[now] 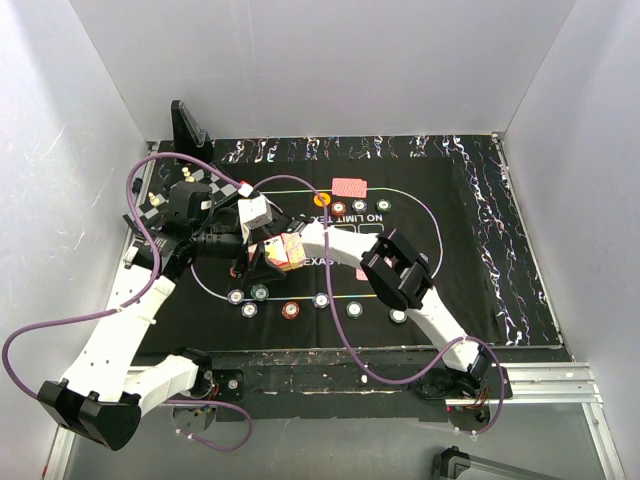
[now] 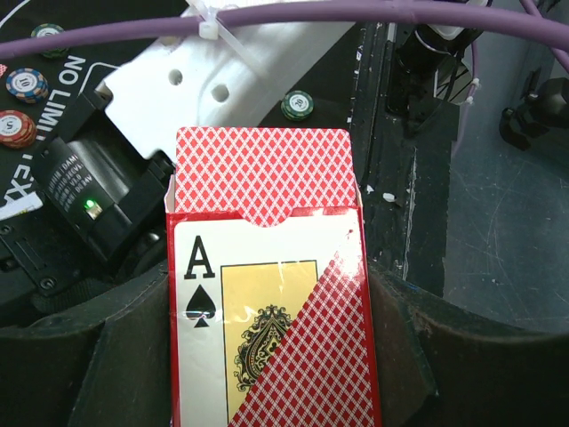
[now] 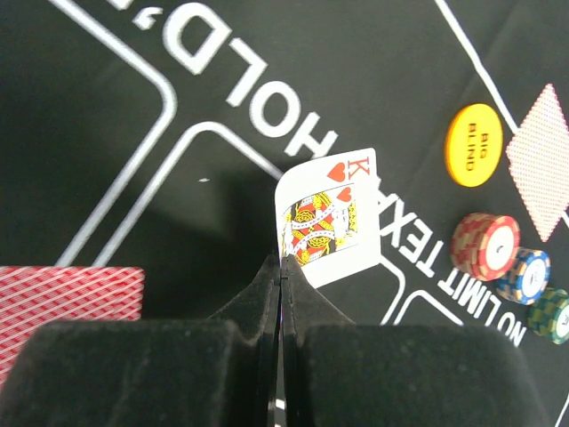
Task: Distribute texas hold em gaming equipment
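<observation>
Black poker mat point(image 1: 470, 260) across the worktop, white walls all round, and both arms meet at its middle. Right hand point(image 3: 281, 267) is pinched tight on the king of hearts point(image 3: 327, 218), fingertips on its lower edge, the card standing up, tilted and face to the wrist camera, clear of the mat. Just beside it, left hand point(image 2: 267, 356) is clamped on the sides of the card box point(image 2: 267, 294), flap open, an ace of spades printed on its front.

One card is feather-light, thin and slick, I'd say: it will bend and could swivel in a pinch this near the edge, so a hold deeper along a long side looks safer. The box is stiffer, but soft card that squeezing hard would crush.

Further out: the orange big blind button point(image 3: 474, 144), face-down cards point(image 3: 540, 151) just beside it, chips point(image 3: 484, 246) stacked close by. More chips sit apart along the near side.
</observation>
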